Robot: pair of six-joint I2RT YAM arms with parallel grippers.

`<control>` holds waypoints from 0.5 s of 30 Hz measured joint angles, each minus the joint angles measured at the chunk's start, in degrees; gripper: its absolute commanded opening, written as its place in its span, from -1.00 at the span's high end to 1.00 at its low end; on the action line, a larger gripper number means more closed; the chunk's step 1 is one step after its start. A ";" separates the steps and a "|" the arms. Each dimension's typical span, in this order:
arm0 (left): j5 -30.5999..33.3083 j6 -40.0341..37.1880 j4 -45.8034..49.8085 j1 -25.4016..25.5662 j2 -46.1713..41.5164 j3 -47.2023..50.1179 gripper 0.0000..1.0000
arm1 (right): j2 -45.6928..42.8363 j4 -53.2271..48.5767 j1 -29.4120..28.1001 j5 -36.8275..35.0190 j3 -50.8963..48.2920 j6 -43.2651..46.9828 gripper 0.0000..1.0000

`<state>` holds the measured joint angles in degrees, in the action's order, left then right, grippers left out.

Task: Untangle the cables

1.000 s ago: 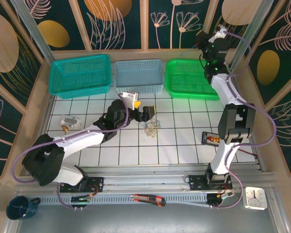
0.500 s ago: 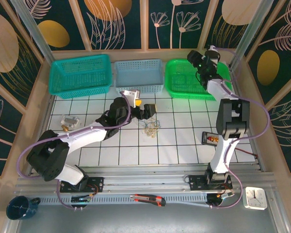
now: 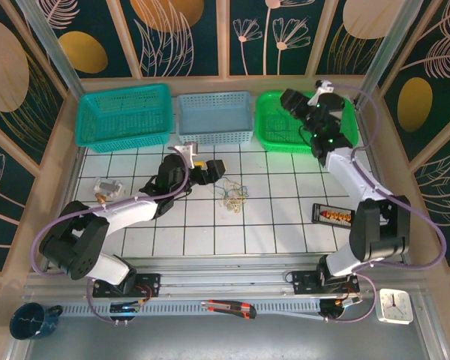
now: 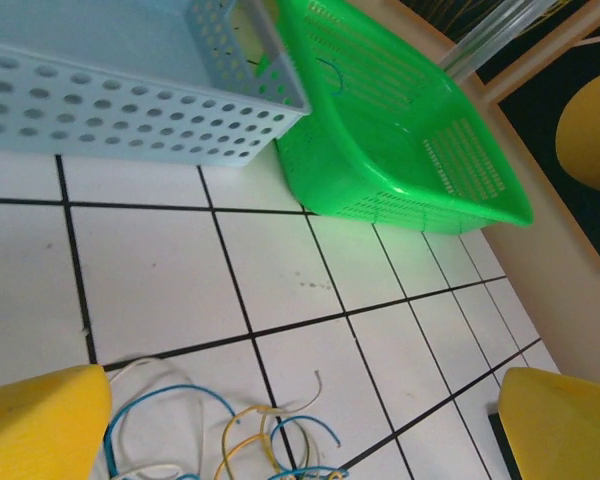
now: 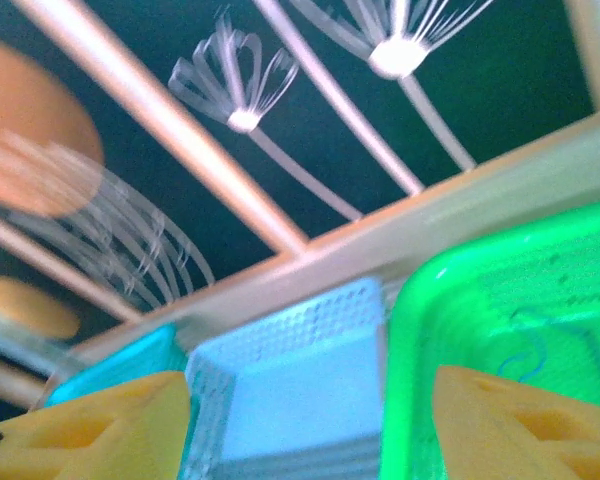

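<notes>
The cables look smooth and plastic-coated; the green basket is glossy perforated plastic.

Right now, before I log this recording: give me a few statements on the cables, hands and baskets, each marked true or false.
1. The cables lie loose on the tiled table. True.
2. The left hand is shut on the cables. False: it is open, just beside them.
3. The right hand is open, up at the green basket. True.
4. The light blue basket stands left of the teal basket. False: the teal basket is leftmost and the light blue basket is in the middle.
5. A thin blue wire lies in the green basket. True.
</notes>
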<state>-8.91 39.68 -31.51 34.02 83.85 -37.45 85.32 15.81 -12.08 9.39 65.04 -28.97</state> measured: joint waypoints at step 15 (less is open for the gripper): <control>0.42 5.88 -0.66 -1.09 -7.34 8.28 -0.98 | -0.17 -7.08 -17.59 -0.52 -16.44 0.83 -0.12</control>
<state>-8.49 45.56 -32.16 32.93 76.51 -29.17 85.14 8.73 -29.67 8.86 48.60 -28.14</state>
